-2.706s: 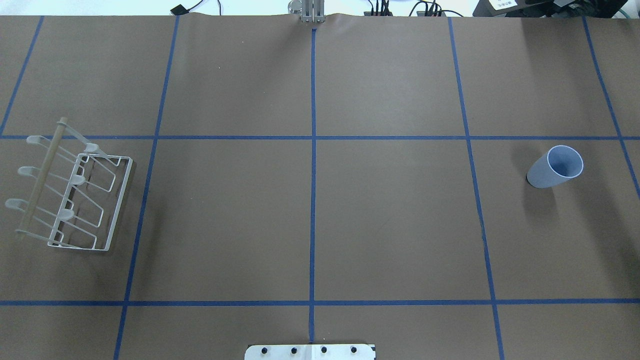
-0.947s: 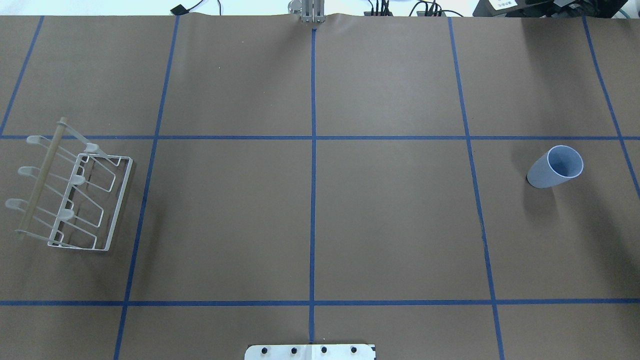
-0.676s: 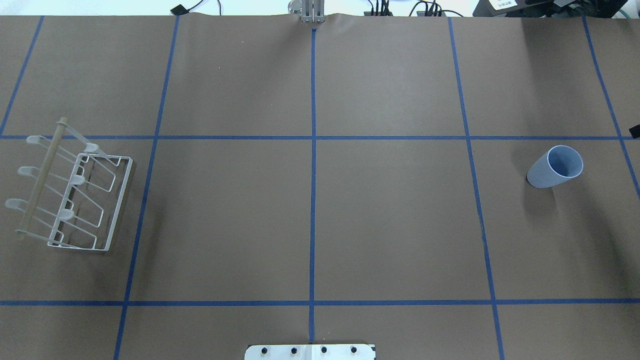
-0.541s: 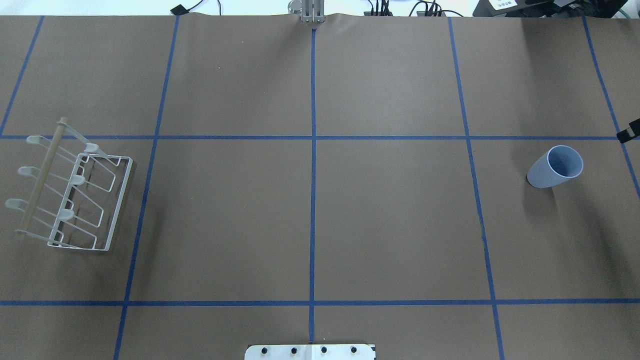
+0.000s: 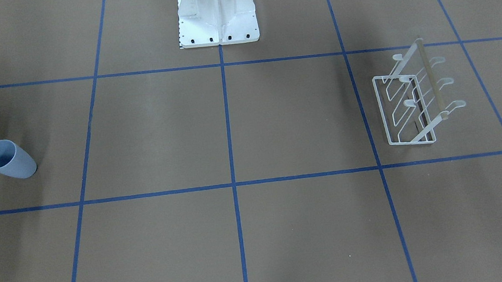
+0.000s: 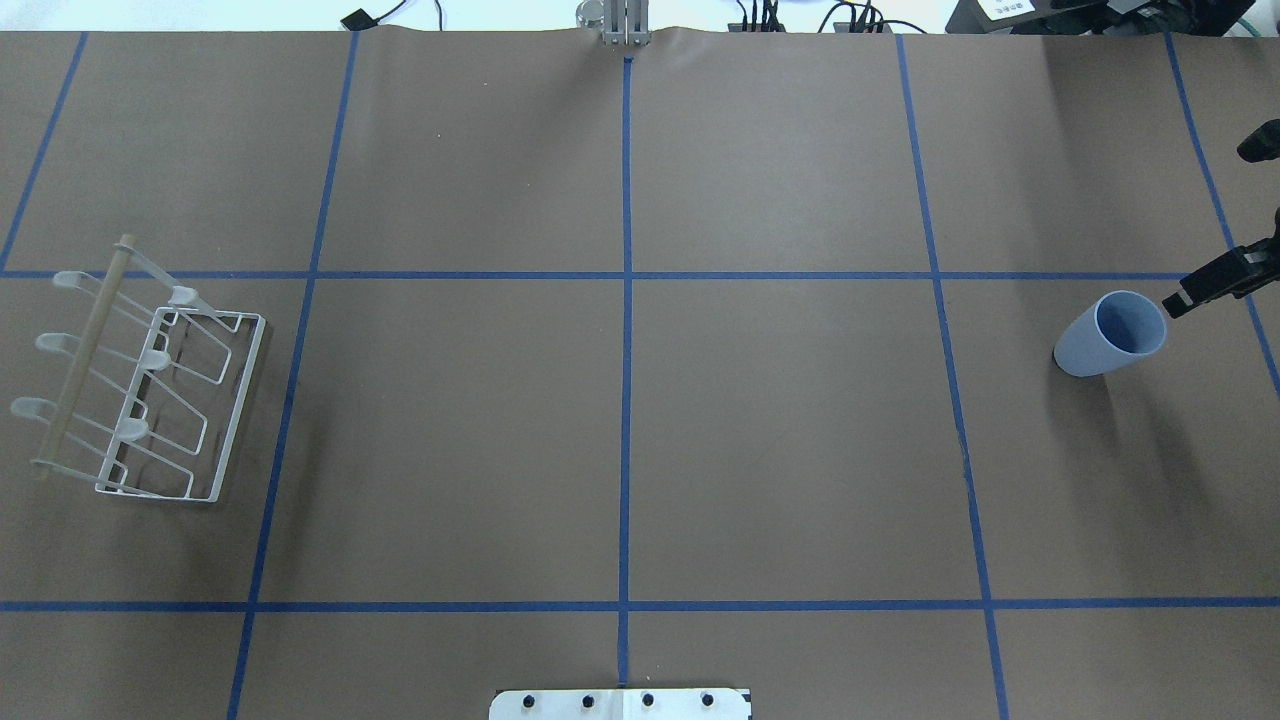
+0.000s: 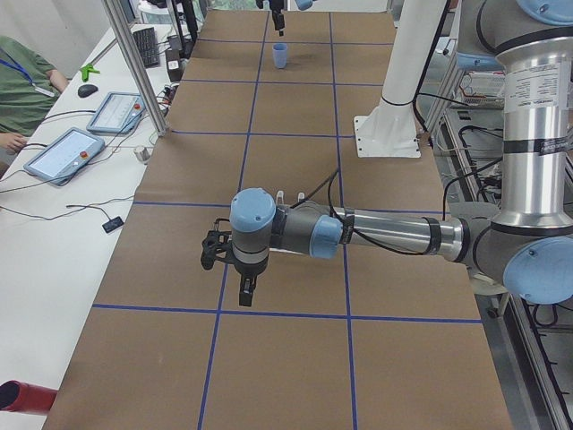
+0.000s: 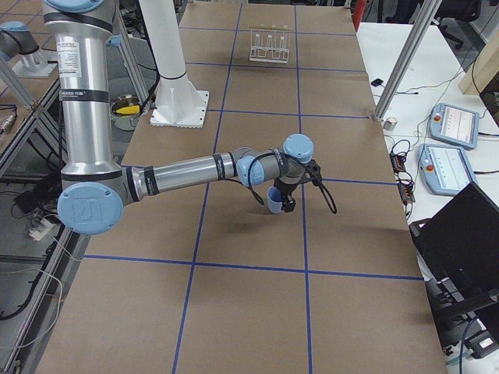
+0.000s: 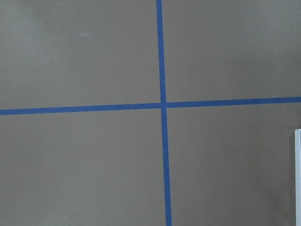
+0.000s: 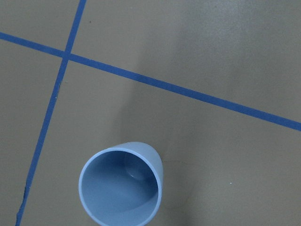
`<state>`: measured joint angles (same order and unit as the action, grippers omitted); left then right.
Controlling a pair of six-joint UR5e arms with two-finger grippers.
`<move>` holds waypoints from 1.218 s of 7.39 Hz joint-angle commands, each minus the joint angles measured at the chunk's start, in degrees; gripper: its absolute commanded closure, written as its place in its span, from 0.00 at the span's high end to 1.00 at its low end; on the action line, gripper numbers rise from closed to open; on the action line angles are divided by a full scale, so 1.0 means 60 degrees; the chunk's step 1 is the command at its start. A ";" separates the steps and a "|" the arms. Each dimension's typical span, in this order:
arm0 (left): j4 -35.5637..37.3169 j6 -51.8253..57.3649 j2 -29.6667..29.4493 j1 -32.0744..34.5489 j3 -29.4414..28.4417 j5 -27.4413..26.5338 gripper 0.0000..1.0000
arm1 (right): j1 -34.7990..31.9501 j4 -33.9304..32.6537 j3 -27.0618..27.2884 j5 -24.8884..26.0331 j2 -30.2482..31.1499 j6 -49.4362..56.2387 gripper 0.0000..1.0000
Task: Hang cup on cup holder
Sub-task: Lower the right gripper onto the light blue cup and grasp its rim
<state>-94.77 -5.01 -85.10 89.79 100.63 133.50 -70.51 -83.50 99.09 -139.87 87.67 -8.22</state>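
1. While the right gripper (image 6: 1210,282) hangs just beside the cup (image 6: 1110,335), only one dark finger shows, so I cannot tell whether its jaws are parted or clenched; the left gripper (image 7: 246,291) is equally unreadable.
2. Standing upright at the right, the cup could tip if a descending finger clips its rim.
3. The cup holder (image 6: 150,390) sits well apart, far left; a weak grip risks a drop on the way.

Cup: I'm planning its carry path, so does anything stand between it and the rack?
Nothing visible does. The cup stands toward the robot's right, the rack toward its left, and only the taped table lies between them.
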 commanded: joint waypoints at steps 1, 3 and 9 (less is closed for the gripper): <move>-0.0011 0.0001 0.0003 0.0005 0.0001 0.0002 0.99 | 0.0193 0.0001 -0.0588 -0.0009 -0.0502 -0.0095 1.00; 0.0004 -0.0014 -0.0011 0.0005 0.0001 0.0002 0.99 | 0.0252 0.0016 -0.0767 -0.0009 -0.0592 -0.0081 1.00; 0.0004 -0.0087 -0.0011 -0.0009 -0.0058 0.0016 0.99 | 0.0895 0.0030 -0.1250 0.0020 -0.0622 -0.0066 1.00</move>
<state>-94.75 -5.46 -85.17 89.74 100.26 133.55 -66.37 -83.40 92.42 -139.79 84.07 -8.68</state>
